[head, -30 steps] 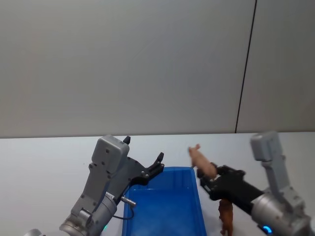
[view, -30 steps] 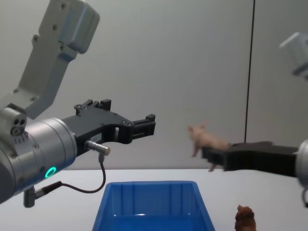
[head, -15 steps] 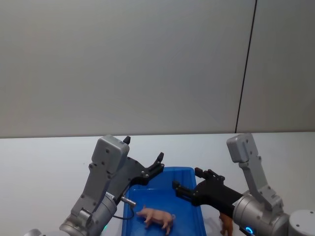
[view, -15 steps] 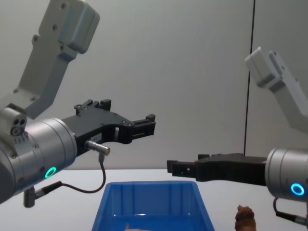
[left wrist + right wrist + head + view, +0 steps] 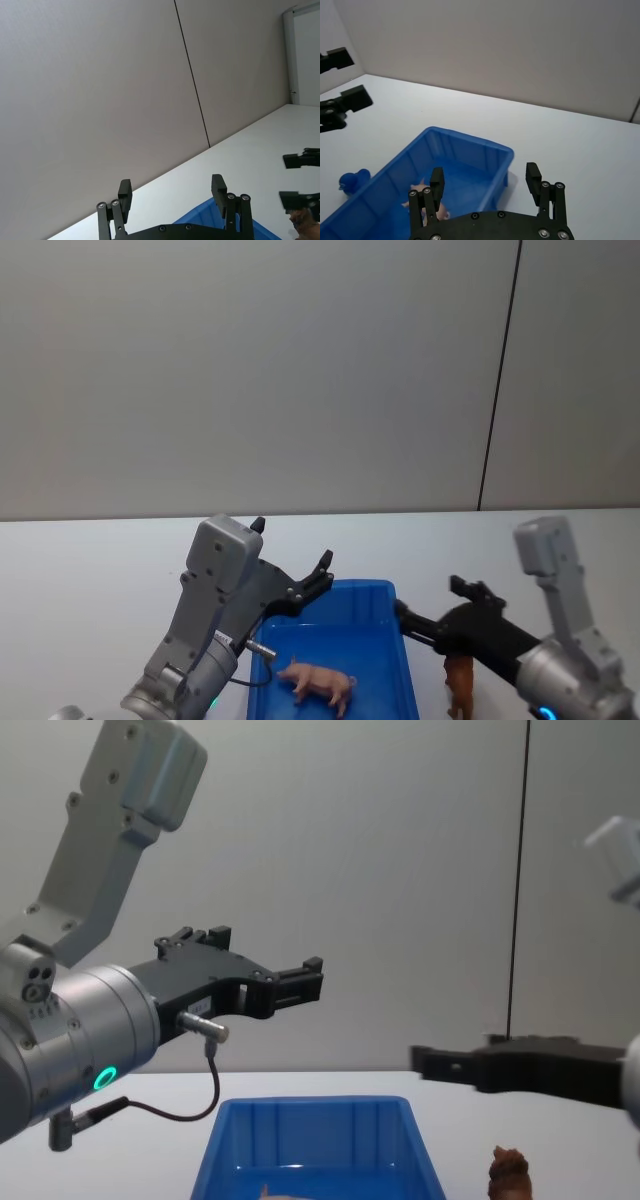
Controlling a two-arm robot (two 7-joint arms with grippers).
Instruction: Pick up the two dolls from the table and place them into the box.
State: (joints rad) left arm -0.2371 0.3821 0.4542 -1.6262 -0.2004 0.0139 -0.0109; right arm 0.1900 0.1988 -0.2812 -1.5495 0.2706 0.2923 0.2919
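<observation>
Next, the brown doll (image 5: 459, 678).
Released right hand (image 5: 429, 596) should grip its body, not legs; left hand (image 5: 292, 542) hovers released near box (image 5: 350, 586).

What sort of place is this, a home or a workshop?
Likely a robot test lab: a bare white table, a plain grey wall, with a blue bin and toy pig as props.

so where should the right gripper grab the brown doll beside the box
Take the brown doll by its torso, coming straight down with the right gripper, which hovers open above it. It stands upright on thin legs on the table, beside the box. The legs look too slight to pinch, and a sideways approach risks bumping the box wall.
</observation>
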